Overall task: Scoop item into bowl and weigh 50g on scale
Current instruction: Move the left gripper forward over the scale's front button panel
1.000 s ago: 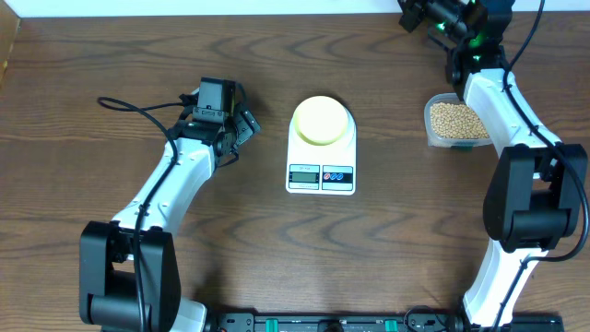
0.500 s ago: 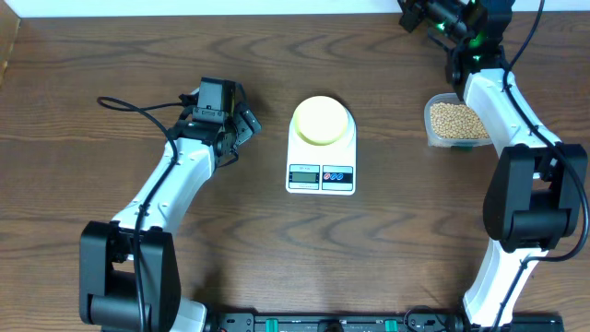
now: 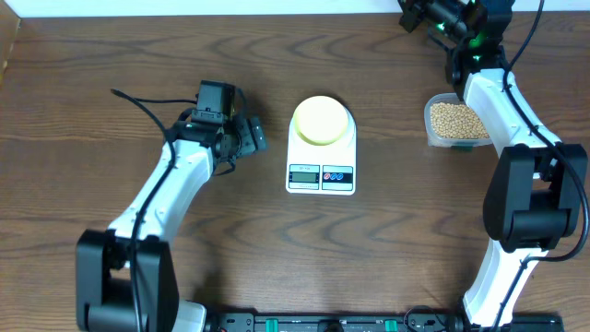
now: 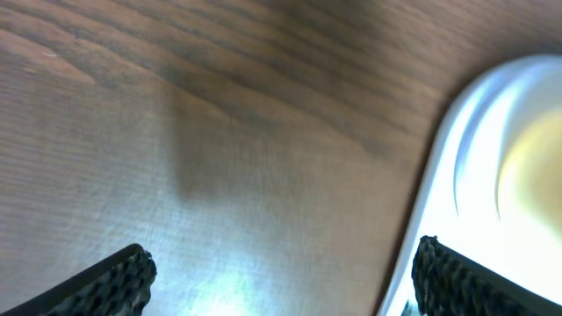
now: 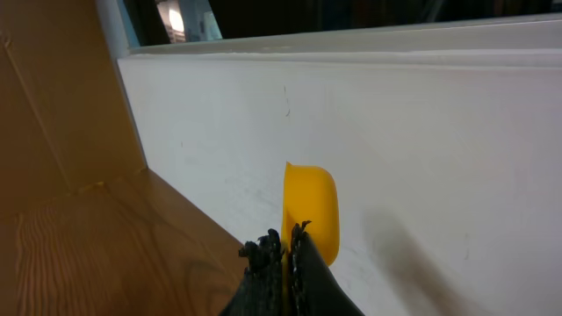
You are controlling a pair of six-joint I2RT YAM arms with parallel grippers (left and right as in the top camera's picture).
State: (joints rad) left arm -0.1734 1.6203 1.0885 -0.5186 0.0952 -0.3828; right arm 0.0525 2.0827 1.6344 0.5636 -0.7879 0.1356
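Yellow plastic shows between the fingers of the right gripper, which are pinched tight on the handle of a small scoop. The scoop is held upright and edge-on in front of a white wall, and whether it carries anything cannot be told. From overhead, this arm reaches past the table's far edge, at roughly 12 o'clock from the clear tub. That probably keeps the scoop lifted clear until it dips in. The beans all appear to lie in that tub, which sits at about 2 o'clock from the scale, near enough for a short carry. The bowl rests centred on the scale's platform so that whatever is poured in registers at once. No beans show in the bowl, and the display is too small to read, so the weighing looks barely begun. The left gripper sits low at 9 o'clock from the scale, just beside it, with its jaws spread wide around nothing. Its wrist camera catches the scale's white rim and the bowl's edge, which suggests it is there to steady them during pouring
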